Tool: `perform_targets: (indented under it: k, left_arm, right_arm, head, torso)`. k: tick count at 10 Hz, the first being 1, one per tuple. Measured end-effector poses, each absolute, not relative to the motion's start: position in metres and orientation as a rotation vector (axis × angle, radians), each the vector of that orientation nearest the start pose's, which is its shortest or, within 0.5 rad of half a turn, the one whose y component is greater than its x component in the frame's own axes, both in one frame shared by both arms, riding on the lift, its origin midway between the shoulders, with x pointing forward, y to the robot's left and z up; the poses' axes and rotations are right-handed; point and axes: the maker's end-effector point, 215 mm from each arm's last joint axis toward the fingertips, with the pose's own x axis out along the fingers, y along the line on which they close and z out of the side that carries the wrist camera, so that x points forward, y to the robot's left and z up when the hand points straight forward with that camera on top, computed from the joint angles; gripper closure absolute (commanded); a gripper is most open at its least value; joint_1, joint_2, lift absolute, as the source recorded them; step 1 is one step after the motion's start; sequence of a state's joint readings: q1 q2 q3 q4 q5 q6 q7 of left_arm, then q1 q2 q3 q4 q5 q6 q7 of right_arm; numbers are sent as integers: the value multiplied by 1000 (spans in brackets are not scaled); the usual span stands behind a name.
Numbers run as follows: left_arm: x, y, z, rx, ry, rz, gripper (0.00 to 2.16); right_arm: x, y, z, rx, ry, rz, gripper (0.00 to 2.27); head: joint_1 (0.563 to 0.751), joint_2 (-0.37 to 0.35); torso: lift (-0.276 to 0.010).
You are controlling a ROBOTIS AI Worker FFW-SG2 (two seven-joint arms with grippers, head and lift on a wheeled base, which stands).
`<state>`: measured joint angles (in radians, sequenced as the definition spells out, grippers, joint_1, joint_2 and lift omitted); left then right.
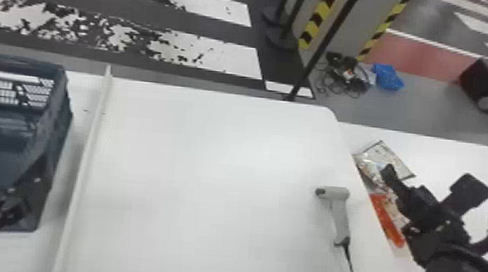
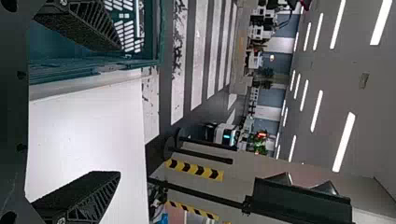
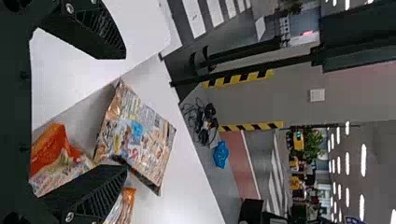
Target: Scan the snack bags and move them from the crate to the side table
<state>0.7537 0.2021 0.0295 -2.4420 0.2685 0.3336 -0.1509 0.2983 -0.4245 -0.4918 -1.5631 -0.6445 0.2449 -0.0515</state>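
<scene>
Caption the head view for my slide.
Grey handheld scanner on white table; open black right gripper near printed snack bags on white side table.

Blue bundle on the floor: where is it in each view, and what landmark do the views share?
Head view: the blue bundle lies toward the upper right, beyond the side table and right of the tangled cables.
Left wrist view: the bundle is at the picture's edge, beside the cables.
Right wrist view: the bundle is beside the cables, near the red floor patch.
Shared landmark: yellow-and-black stripes.

White stripes [image 1: 228, 57] (rather patchy) cross the floor [image 1: 210, 27] under ceiling lights [image 2: 344, 142].
</scene>
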Motion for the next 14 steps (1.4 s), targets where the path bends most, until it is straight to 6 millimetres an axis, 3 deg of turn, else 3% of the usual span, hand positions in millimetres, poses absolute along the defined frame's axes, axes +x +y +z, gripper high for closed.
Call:
perform_targets:
  k: [3,4,7,8,9,12,14]
  left_arm:
    - [372,179,-315,-109,217,-294,39]
    - [372,179,-316,-107,231,-285,39]
    - [364,185,-321,-107,261,-270,39]
    - [359,186,-324,-109,272,-265,46]
    - [352,186,-328,-111,287,-264,46]
    - [321,188,-351,-107,364,-234,46]
    - [302,186,-358,-108,401,-235,46]
  right_arm:
    - [444,-467,-359,151,222,-242,56]
    - [449,-418,-350,127,218,-170,56]
    - [431,-299,-349,106,245,-6,60]
    - [418,-273,-352,97,255,32,63]
    - [402,-259,-354,99,258,50,66]
    - [348,-255,-358,110,255,48,66]
    - [323,-252,-360,108,269,57,66]
  head:
    - [695,-350]
    - [695,-350]
    - [695,-171]
    - [695,-128]
    - [695,-116]
    - [695,-116]
    - [695,-124]
  torso:
    - [-87]
    - [-87]
    - [-87]
    - [-87]
    - [-87]
    - [-87]
    - [-87]
